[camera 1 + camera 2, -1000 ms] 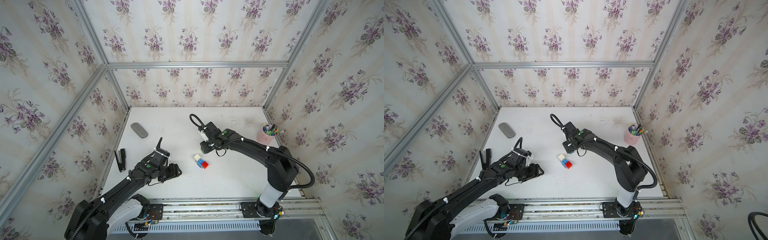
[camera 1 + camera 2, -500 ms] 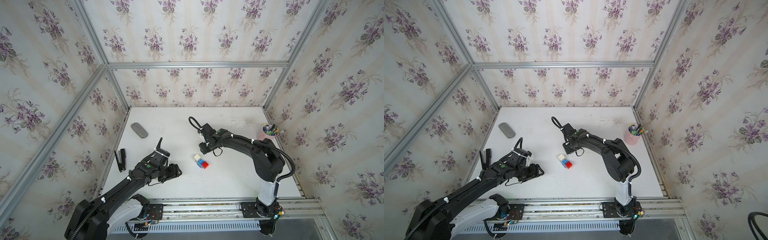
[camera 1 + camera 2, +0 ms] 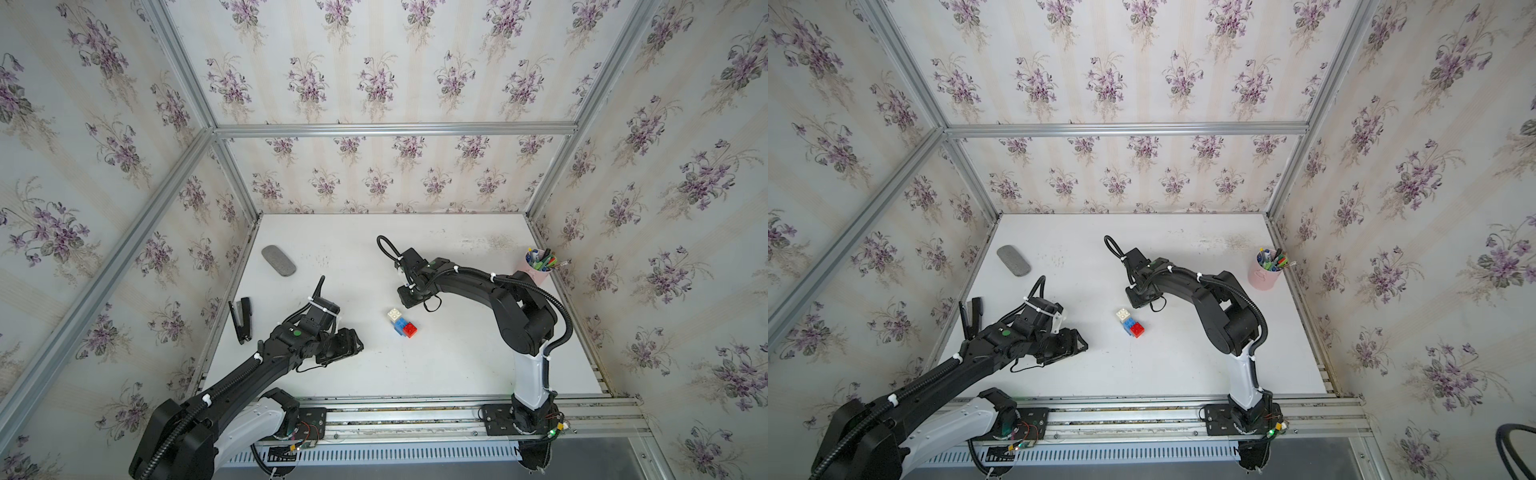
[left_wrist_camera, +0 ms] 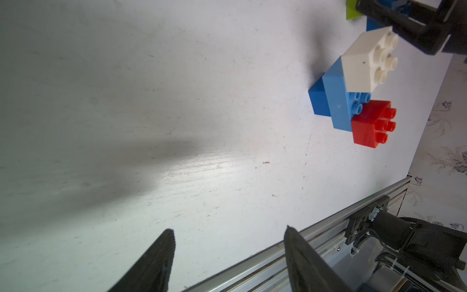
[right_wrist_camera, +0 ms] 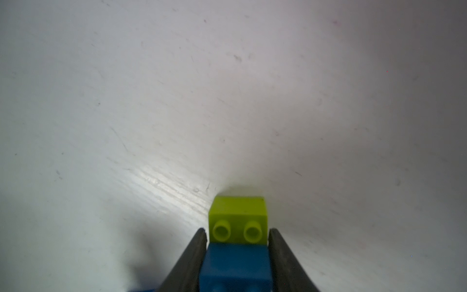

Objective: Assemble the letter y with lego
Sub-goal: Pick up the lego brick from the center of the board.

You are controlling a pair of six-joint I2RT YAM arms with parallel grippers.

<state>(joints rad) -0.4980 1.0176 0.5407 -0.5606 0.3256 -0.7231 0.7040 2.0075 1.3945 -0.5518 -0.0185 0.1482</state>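
Closing of right end effector (image 5: 236, 231) is being noted: jaws are being narrowed onto the dark blue brick (image 5: 235, 265), lime green brick (image 5: 237, 209) attached, on the table (image 5: 151, 101). Stem pickup is probably being begun. Half-built letter y (image 3: 401, 322) is being left nearby. Empty left end effector (image 4: 228, 235) is being held half open.

Both top views are bright, evenly lit and sharp with only faint shadows, while the wrist views are dimmer, with a glare streak and broad soft shadow on the table (image 4: 202, 164) and the lime green brick (image 5: 237, 217) blurred close up.
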